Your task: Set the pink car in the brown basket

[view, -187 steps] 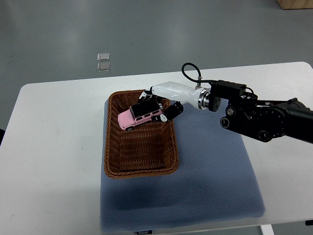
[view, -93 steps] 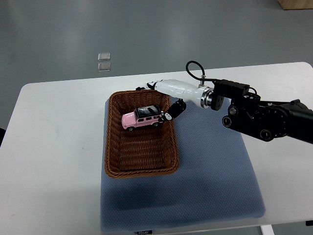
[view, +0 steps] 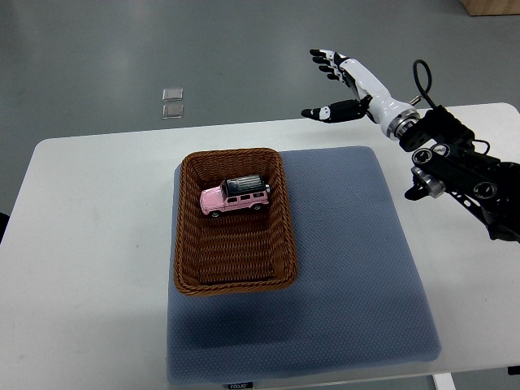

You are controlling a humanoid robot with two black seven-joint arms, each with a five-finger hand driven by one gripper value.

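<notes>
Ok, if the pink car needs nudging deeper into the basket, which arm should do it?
The right. Its robot hand is open and empty beyond the table's far edge, the only arm in view. The pink car already sits upright in the brown basket, so a nudge looks unnecessary.

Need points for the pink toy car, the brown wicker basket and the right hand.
pink toy car (view: pixel 234 197), top view, on its pink side below the dark roof.
brown woven wicker basket (view: pixel 233 286), top view, on its near rim.
white and black right hand (view: pixel 345 80), top view, on the open palm.
</notes>
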